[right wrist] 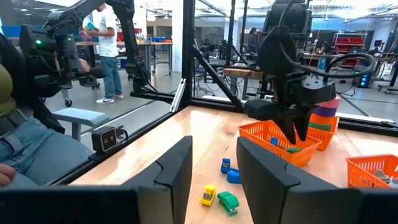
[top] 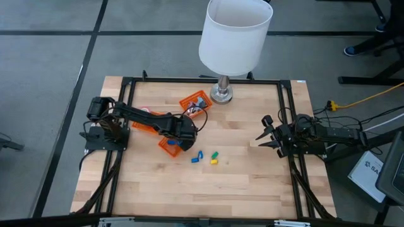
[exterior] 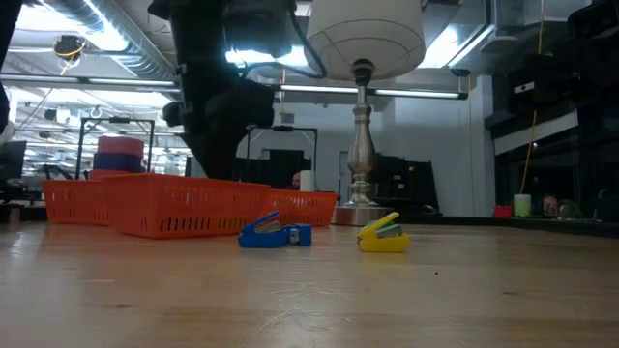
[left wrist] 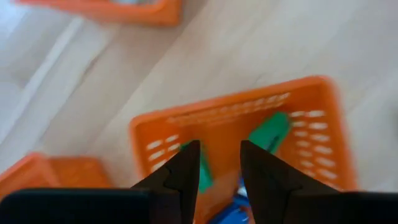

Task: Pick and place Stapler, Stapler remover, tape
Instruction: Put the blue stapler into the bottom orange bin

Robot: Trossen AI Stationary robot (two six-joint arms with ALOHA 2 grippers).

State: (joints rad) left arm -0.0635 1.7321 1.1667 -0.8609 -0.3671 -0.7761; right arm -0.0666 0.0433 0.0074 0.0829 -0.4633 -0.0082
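- High view: my left claw (top: 184, 133) hangs over the nearest orange basket (top: 169, 145) on the tabletop (top: 252, 183). Two more orange baskets sit beyond it, one near the lamp (top: 230, 44). My right claw (top: 265, 133) waits at the right edge, well apart. Four small staplers, two blue (top: 196, 157), one green (top: 214, 153) and one yellow (top: 213, 162), lie loose just right of the near basket.
- Low view: the blue and yellow pieces rest on the wood in front of the baskets. A stack of tape rolls (exterior: 120, 153) rises above a far basket's rim.
- Left wrist view: my left fingers (left wrist: 186, 168) stand parted and empty above the basket, released. Inside lie green pieces (left wrist: 271, 130) and something blue; I cannot tell exactly what they are.
- Right wrist view: my right claw (right wrist: 214, 163) is partly open, grasping nothing. The loose pieces lie ahead, and the tape rolls (right wrist: 326, 112) sit in a farther basket.
- Risk, as I judge it: lifting away carelessly could snag the basket wall and drag it into the loose staplers, scattering them.
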